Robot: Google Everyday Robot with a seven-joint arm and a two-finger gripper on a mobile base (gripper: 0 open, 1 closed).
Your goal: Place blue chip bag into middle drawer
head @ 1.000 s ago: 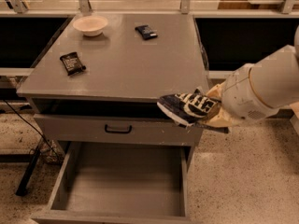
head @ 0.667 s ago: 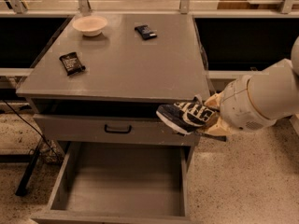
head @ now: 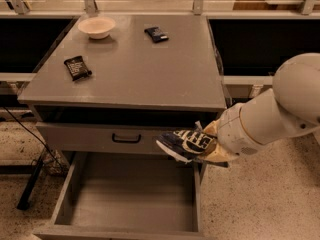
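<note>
The blue chip bag [head: 184,143], glossy navy with white lettering, hangs in the air over the right rear part of the open middle drawer [head: 127,196]. My gripper [head: 206,145] is shut on the bag's right end, its tan fingers wrapped around it, at the end of my white arm that reaches in from the right. The bag sits in front of the closed gray drawer front with the small black handle [head: 126,138] and is well above the drawer's bare gray floor.
The gray cabinet top [head: 135,69] bears a white bowl [head: 96,27] at the back left, a small black packet [head: 77,67] at the left and a small dark blue packet [head: 156,33] at the back. Black cables [head: 30,134] lie on the speckled floor at left.
My arm has moved down and to the left with the bag, bringing it from beside the cabinet's right edge to over the open drawer.
</note>
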